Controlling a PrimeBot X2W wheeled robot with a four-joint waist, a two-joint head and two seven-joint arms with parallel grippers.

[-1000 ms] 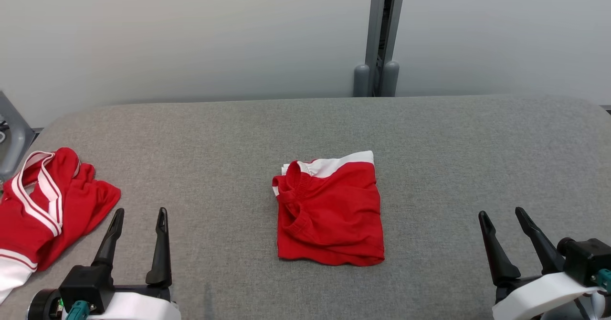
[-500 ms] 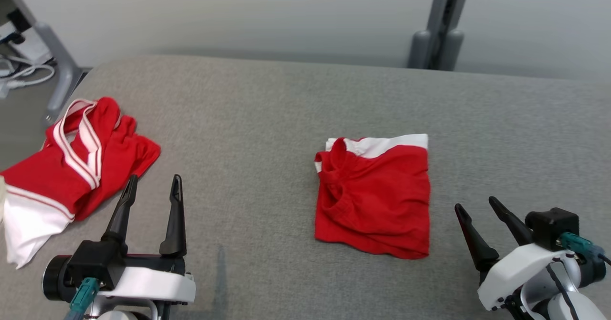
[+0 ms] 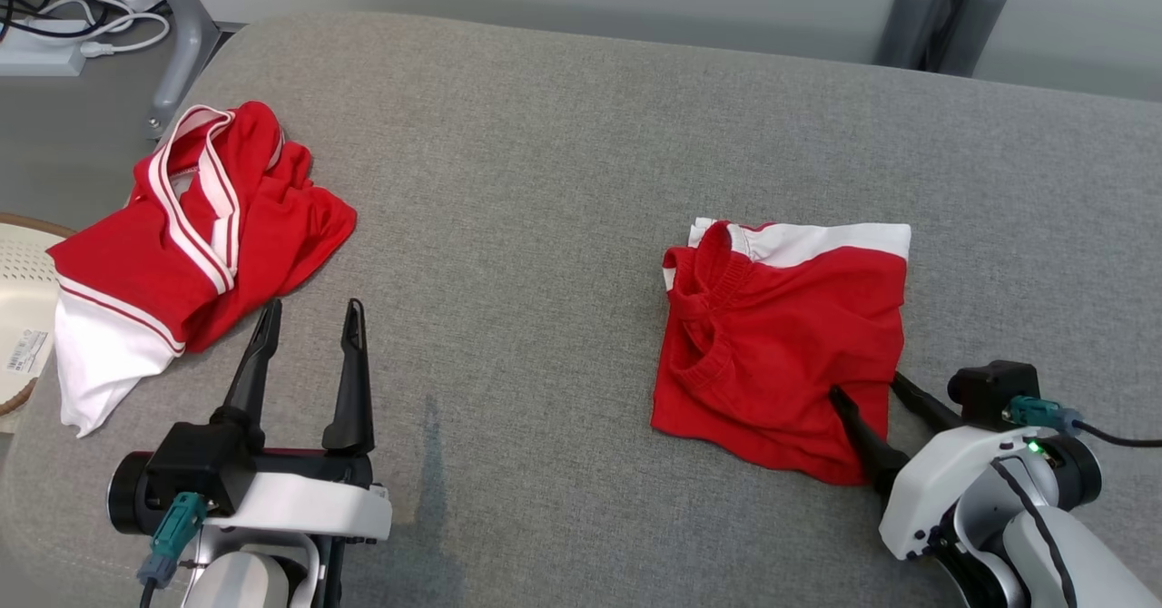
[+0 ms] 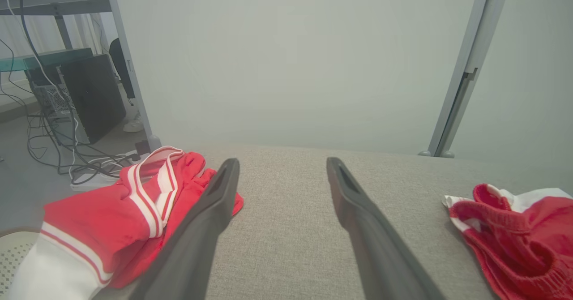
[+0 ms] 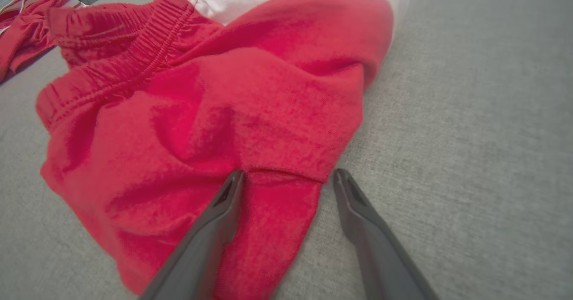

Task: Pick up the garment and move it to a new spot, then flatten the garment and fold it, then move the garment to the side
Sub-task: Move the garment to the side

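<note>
A folded red garment [image 3: 781, 327] with a white band along its far edge lies flat on the grey padded table [image 3: 545, 136], right of centre. My right gripper [image 3: 864, 385] is open at its near right corner, the left finger lying over the cloth and the right finger just past the edge; the right wrist view shows the same garment [image 5: 224, 89] and gripper [image 5: 288, 173] with the red corner between the fingers. My left gripper [image 3: 312, 307] is open and holds nothing, just beside a crumpled red and white garment [image 3: 209, 227]. The left wrist view has that gripper [image 4: 282, 162] above bare table.
The crumpled garment [image 4: 112, 215] hangs over the table's left edge, above a pale round basket [image 3: 18, 318]. Cables and a power strip [image 3: 54, 36] lie on the floor beyond a table leg [image 3: 182, 36]. A grey post [image 3: 944, 9] stands behind the far edge.
The head camera has swung left and down, shifting the whole picture. My right gripper has moved left and down from above bare table to the folded garment's near right corner. Both grippers stay open.
</note>
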